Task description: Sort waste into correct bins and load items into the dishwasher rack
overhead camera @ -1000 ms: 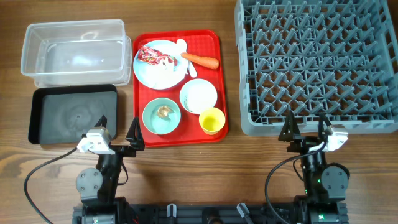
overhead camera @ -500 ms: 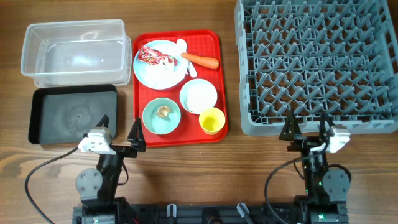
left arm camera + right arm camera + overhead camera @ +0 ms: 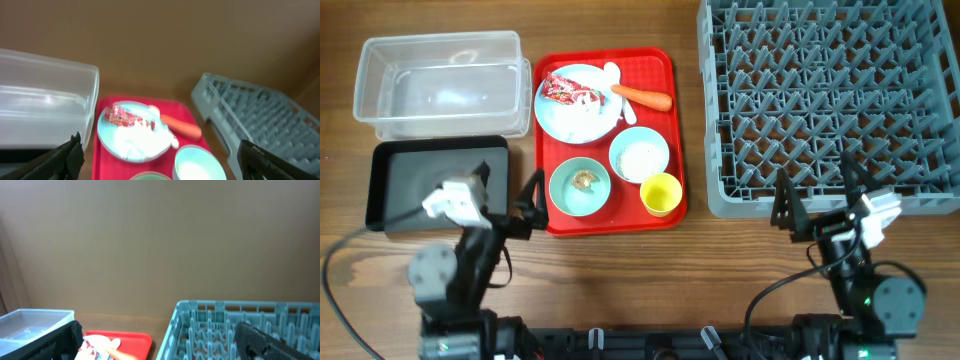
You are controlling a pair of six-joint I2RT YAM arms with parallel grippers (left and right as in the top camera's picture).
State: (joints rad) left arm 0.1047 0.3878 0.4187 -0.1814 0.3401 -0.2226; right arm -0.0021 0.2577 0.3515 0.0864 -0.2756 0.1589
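The left gripper [image 3: 511, 176] is hovering at the right end of the black tray [image 3: 395, 190]. One finger is hanging over the tray and the other is near the left edge of the red tray [image 3: 660, 68]. Its fingers are spread wide and gripping nothing. The right gripper [image 3: 813, 182] is hanging over the near edge of the rack [image 3: 840, 90], likewise parted and empty.

The red tray is sitting on the table [image 3: 620, 270] between the black tray and the rack, carrying the dishes. At its far left, the plate [image 3: 553, 120] is holding the wrapper [image 3: 563, 88] and the tissue [image 3: 592, 112]. The carrot [image 3: 642, 97] is lying across the plate's right rim, and the spoon [image 3: 612, 71] is resting at its far edge. Nearer on the tray, the blue bowl [image 3: 617, 162] is holding rice [image 3: 640, 157]. To its left, the green bowl [image 3: 558, 195] is holding the brown lump [image 3: 584, 178]. The yellow cup [image 3: 661, 193] is standing upright in the near right corner. The clear tub [image 3: 365, 95] is sitting just beyond the black tray.
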